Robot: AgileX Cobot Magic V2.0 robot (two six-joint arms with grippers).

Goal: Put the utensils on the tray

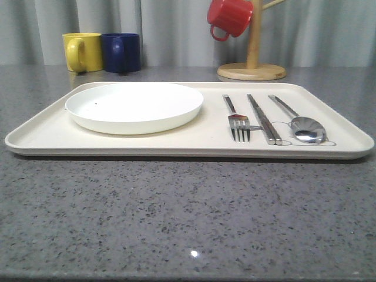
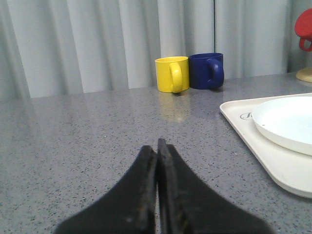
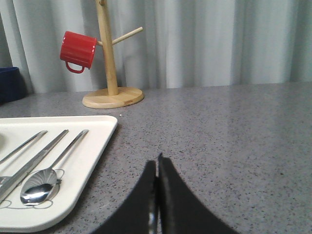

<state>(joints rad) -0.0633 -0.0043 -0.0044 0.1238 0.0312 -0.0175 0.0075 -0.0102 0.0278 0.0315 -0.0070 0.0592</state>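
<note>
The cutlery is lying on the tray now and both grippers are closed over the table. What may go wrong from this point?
1. The silver metal fork, flat chopsticks and oval spoon lie close together beside the round white plate; nudging the cream rectangular tray may slide them against each other.
2. The right gripper, shut, sits low near the tray's corner; a sideways swing might bump the rim.
3. The left gripper, also shut, could likewise catch the tray's other edge.

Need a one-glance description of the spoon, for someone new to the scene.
Find the cream tray holding the white plate. Three silver utensils lie side by side to the plate's right. The spoon is outermost, beyond the chopsticks, with an oval bowl.
</note>
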